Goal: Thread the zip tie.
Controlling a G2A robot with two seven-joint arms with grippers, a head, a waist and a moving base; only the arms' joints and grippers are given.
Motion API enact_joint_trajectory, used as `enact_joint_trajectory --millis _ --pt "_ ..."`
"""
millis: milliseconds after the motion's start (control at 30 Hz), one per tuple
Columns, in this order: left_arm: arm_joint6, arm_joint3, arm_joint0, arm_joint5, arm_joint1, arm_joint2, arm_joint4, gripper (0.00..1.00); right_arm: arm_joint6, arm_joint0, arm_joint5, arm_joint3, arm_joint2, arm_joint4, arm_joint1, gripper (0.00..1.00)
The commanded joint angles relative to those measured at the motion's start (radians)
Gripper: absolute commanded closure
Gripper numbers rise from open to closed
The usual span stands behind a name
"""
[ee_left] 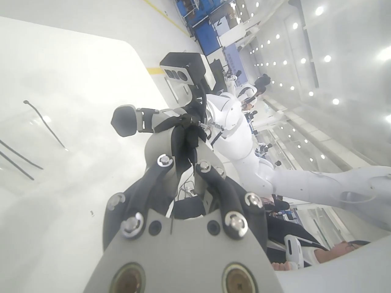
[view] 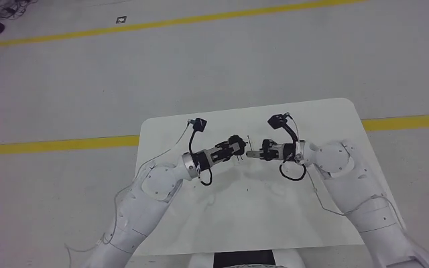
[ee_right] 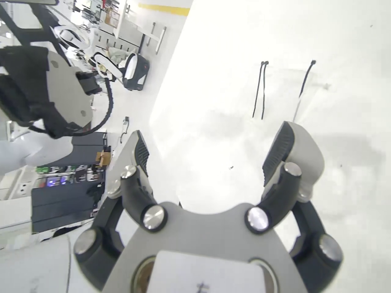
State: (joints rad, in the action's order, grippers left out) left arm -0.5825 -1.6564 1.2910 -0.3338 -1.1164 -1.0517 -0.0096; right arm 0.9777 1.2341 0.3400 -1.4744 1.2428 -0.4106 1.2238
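Right wrist view: zip ties (ee_right: 257,89) lie on table (ee_right: 244,16) beyond right gripper (ee_right: 211,129), jaws apart.

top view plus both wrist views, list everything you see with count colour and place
white rounded-corner table: one, white, in front of the robot
thin black plastic zip ties: three, black, lying flat on the table, two side by side, one apart
yellow floor lines: two, yellow, across the grey floor
robot arms: two, white, left arm and right arm meeting above the table's middle
left pincer: one, black and grey, shut, facing the other
right pincer: one, grey with black pads, open, empty
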Motion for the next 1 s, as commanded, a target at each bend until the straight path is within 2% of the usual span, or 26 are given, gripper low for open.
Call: enact_joint_trajectory --millis 0,167,333,533,633,733,967 --pt "0.011 0.004 0.011 -0.006 0.002 -0.007 -0.006 1.0 -0.014 -0.001 0.0 0.002 -0.002 -0.013 -0.001 0.0" --pt "0.008 -0.02 0.05 -0.006 0.013 -0.049 -0.034 1.0 -0.014 -0.001 0.0 0.002 -0.002 -0.013 -0.001 0.0" --pt "-0.008 -0.05 0.101 -0.006 0.03 -0.129 -0.047 1.0 -0.014 -0.001 0.0 0.002 -0.002 -0.013 -0.001 0.0" --pt "-0.025 -0.084 0.154 -0.006 0.041 -0.183 -0.049 1.0 -0.014 -0.001 0.0 0.002 -0.002 -0.013 -0.001 0.0" --pt "-0.041 -0.083 0.16 -0.006 0.042 -0.19 -0.046 1.0 -0.014 -0.001 0.0 0.002 -0.002 -0.013 -0.001 0.0" --pt "-0.041 -0.083 0.16 -0.006 0.042 -0.19 -0.046 1.0 -0.03 -0.016 0.0 -0.007 -0.042 -0.076 -0.001 0.0" --pt "-0.041 -0.083 0.16 -0.006 0.042 -0.19 -0.046 1.0 -0.031 -0.146 0.0 0.108 -0.178 -0.117 0.016 0.0"
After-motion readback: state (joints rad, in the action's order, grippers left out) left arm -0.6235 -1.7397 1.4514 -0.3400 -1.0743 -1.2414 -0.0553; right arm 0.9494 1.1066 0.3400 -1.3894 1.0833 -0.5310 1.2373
